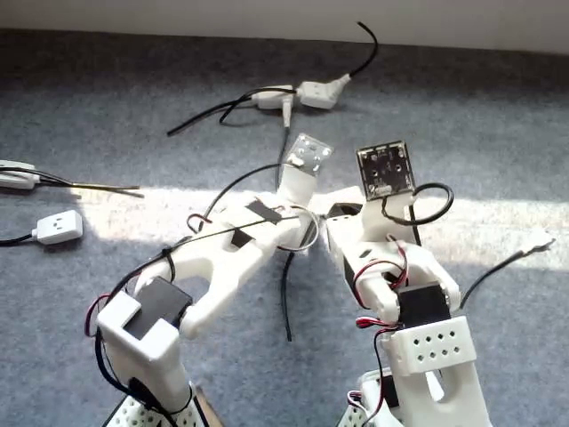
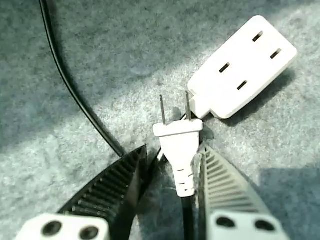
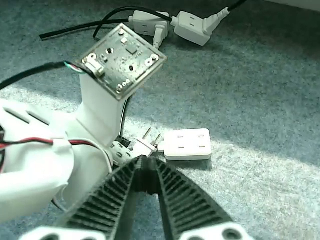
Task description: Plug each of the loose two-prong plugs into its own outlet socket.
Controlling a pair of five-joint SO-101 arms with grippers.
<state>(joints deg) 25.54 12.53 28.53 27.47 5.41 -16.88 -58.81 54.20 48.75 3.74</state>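
The left gripper [image 2: 173,148] held its jaws loosely parted around the plug [image 2: 178,136] on the carpet [image 2: 45,165], just beside the outlet socket [image 2: 242,65] (right gripper [image 3: 146,167] pinched shut, empty), so the plug could twist and miss the slots.

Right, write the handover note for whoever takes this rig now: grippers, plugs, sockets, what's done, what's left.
Left gripper: open, one finger each side of the white plug, with a gap on one side. The prongs lie by the end of the nearest socket; its visible slots are empty.
Right gripper: shut, empty, just to the right of the left gripper.
Another socket lies free at the left; a loose plug lies at the right.
Far socket: a plug is seated.
Done: the far plug. Left: grip this plug, seat it, then the loose one.
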